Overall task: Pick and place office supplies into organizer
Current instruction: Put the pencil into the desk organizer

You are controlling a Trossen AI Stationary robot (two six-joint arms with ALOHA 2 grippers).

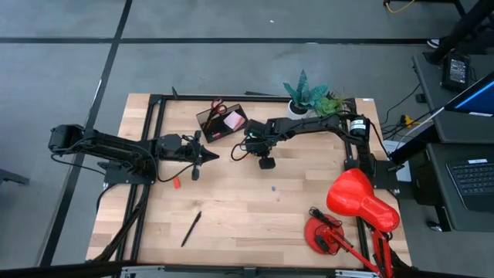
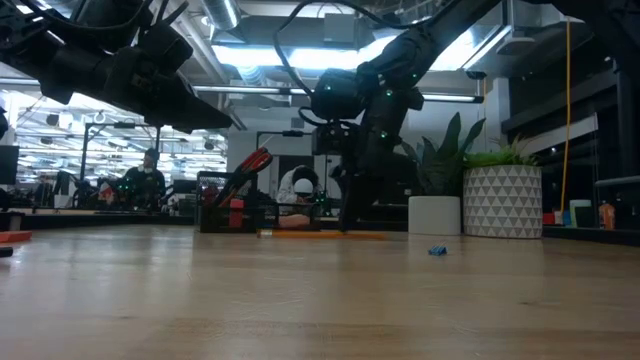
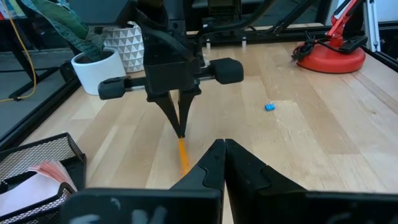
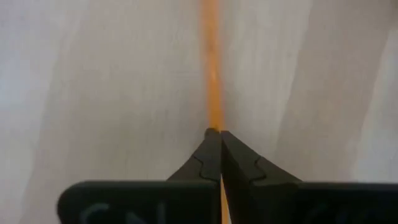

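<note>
On the wooden table (image 1: 255,208), the organizer (image 1: 221,122) sits just beyond the right end effector (image 3: 180,127), which is clenched over the orange pencil (image 3: 183,155), its long axis lying flat along the fingers' line. The left end effector (image 3: 224,149) hovers nearby, clenched and empty.

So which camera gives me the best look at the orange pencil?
The right wrist view: the orange pencil runs straight under the shut right gripper. The left wrist view shows a short stretch, the low view a thin orange line on the table, the high view hardly anything.
</note>
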